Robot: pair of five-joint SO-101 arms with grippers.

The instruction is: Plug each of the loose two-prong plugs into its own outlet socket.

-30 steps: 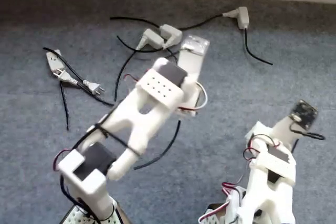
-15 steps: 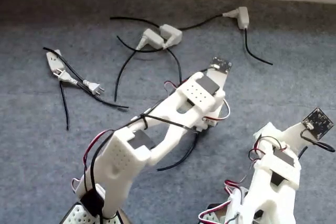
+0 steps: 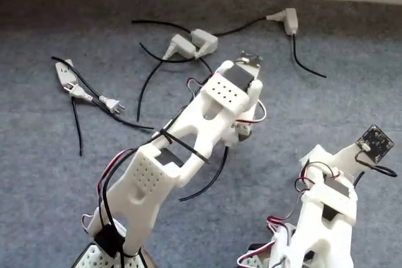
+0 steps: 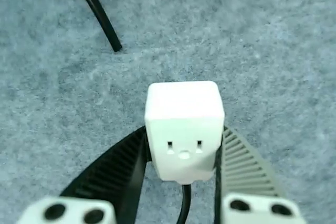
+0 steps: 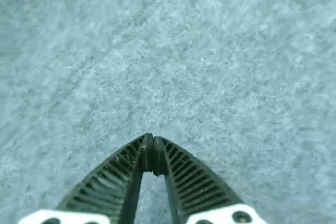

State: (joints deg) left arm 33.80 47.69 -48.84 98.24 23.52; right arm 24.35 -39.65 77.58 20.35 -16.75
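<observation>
My left gripper is partly open around a white outlet socket block, two slots and a round hole facing the camera, its black cord running back between the fingers. In the high view the left arm stretches over the middle of the carpet and the cord hangs beneath it. A loose two-prong plug lies at the left next to a white piece. Two white pieces lie touching at the back, another at the back right. My right gripper is shut on nothing, over bare carpet.
Black cables trail across the grey carpet from the white pieces at the left and back. A cut cable end lies just beyond the socket. The right arm is folded at the near right.
The left arm came down a little over the middle of the carpet, with only a small level shift. The right arm's wrist shifted slightly right.
</observation>
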